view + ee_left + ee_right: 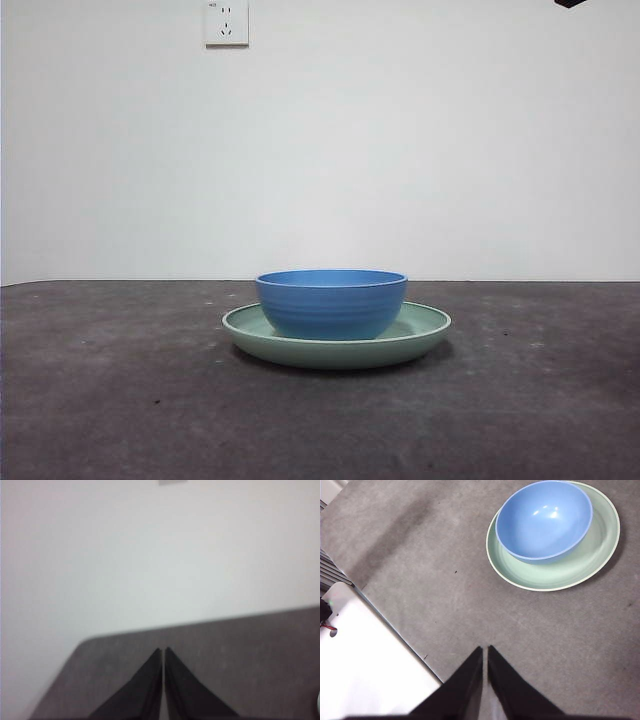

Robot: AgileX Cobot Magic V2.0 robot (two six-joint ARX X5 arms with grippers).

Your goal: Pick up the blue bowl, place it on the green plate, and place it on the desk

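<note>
Front view: blue bowl [331, 303] nested in green plate [420, 335] on counter [120, 400] | right claw [485, 652] closed, empty, well apart | left claw [163, 652] closed, moving.

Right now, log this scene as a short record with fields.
bowl: blue bowl sits upright in the green plate, empty
plate: flat on the desk
left gripper: jaws shut, over bare desk, holding nothing
right gripper: jaws shut, holding nothing, apart from the plate
wall: socket above
</note>
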